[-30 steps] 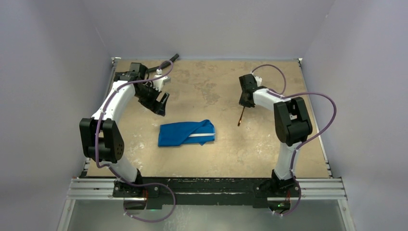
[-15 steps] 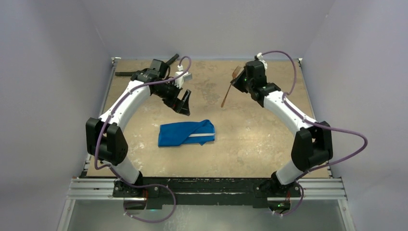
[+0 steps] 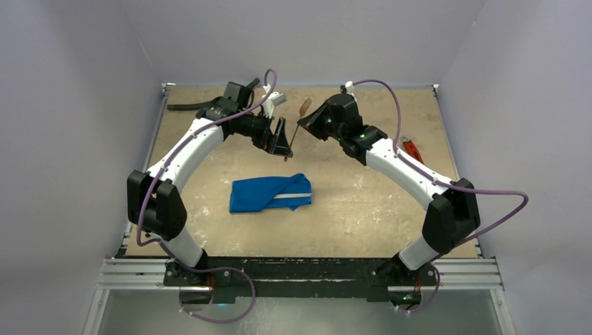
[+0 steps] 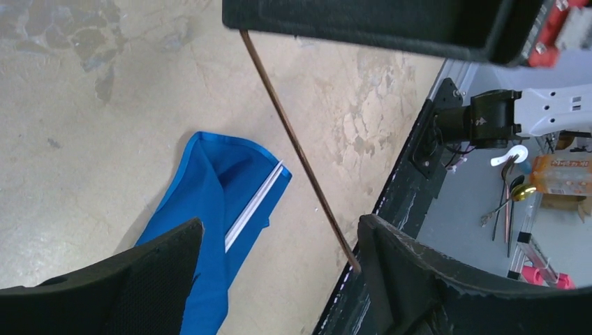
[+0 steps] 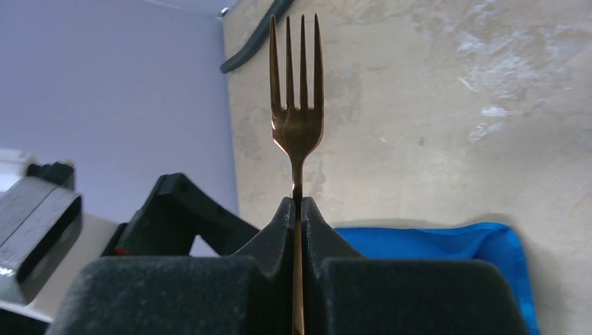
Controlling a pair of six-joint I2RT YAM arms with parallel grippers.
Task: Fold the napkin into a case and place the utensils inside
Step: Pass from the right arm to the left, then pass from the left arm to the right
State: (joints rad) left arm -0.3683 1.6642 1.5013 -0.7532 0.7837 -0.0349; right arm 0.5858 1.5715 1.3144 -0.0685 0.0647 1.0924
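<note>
Top external view: the napkin lies folded into a flat oblong pouch near the middle of the tabletop, well apart from both arms. A silver utensil runs along the fold at its right end, though I cannot tell how far it is tucked in. Above the far half of the tabletop my two arms meet tip to tip. The right claw is pressed together on a copper fork, pinching it at the neck just below the tines. The right wrist view shows the tines standing clear above the closed fingers, with the napkin behind them.

Left wrist view: the left claw is spread wide, and the fork's thin handle runs slantwise through the gap between its fingers. The handle appears to touch neither of them, though its end comes close to one.

I judge the step in hand to be a mid-air handover of the fork from right to left, with the folding already done. The next move calls for me to close the left claw squarely on the handle before the right one lets go. The handle is thin and sits off-centre in the gap, so a hasty squeeze could knock it aside or drop it
</note>
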